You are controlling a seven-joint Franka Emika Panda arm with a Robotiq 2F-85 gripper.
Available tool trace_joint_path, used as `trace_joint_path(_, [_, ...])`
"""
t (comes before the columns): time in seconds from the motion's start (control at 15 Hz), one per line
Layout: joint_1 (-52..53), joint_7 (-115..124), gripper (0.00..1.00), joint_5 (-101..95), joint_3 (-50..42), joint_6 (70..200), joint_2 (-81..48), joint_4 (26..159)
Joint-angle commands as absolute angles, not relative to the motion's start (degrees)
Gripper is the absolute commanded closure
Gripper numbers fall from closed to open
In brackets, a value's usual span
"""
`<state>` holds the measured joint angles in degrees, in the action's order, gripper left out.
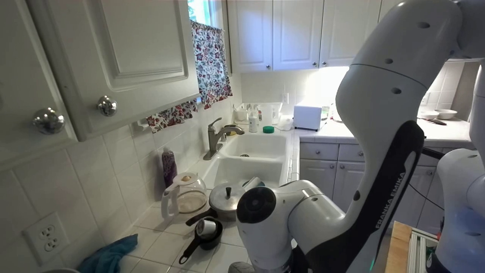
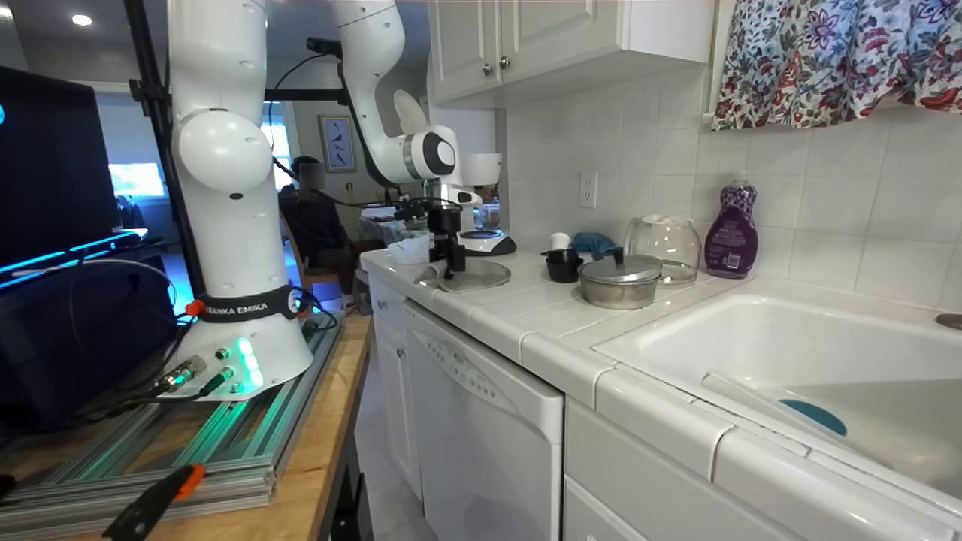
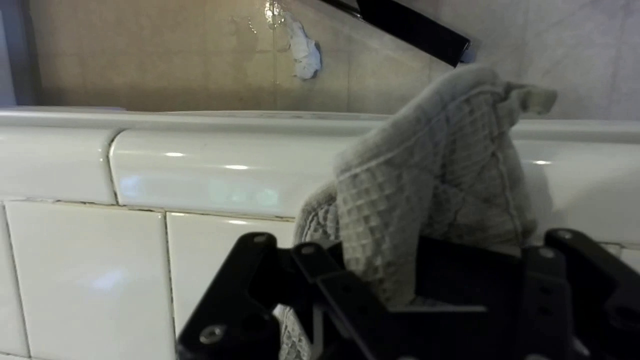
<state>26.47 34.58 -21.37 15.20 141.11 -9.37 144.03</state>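
Note:
A grey waffle-textured cloth (image 3: 390, 200), possibly a pot holder, lies bunched over the rounded edge of the white tiled counter (image 3: 90, 280). My gripper (image 3: 420, 300) comes in from the bottom of the wrist view, shut, with a raised fold of that cloth pinched in its jaws. The fingertips themselves are mostly hidden by the fold and by dark shadow. In an exterior view the gripper (image 2: 451, 269) points straight down at the counter's front edge, and the grey cloth (image 2: 479, 276) lies bunched around its tips. The arm (image 1: 265, 227) hides the gripper in an exterior view.
Along the counter stand a lidded pot (image 2: 620, 284), a small black pan (image 2: 564, 267), a glass carafe (image 2: 669, 244) and a purple bottle (image 2: 733, 229). A double sink (image 1: 250, 167) lies beyond them. Behind the gripper is a coffee maker (image 2: 485, 242). A blue cloth (image 1: 108, 254) rests by the wall.

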Motion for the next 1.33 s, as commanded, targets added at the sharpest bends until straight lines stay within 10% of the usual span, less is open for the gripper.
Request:
trace_joint_path(0.0, [25.95,34.53,1.0,-21.36,15.7,140.98,-9.27,144.0])
trace_joint_path(1.27, [20.84,61.18,1.0,-26.2,12.82,140.55,3.9,152.24])
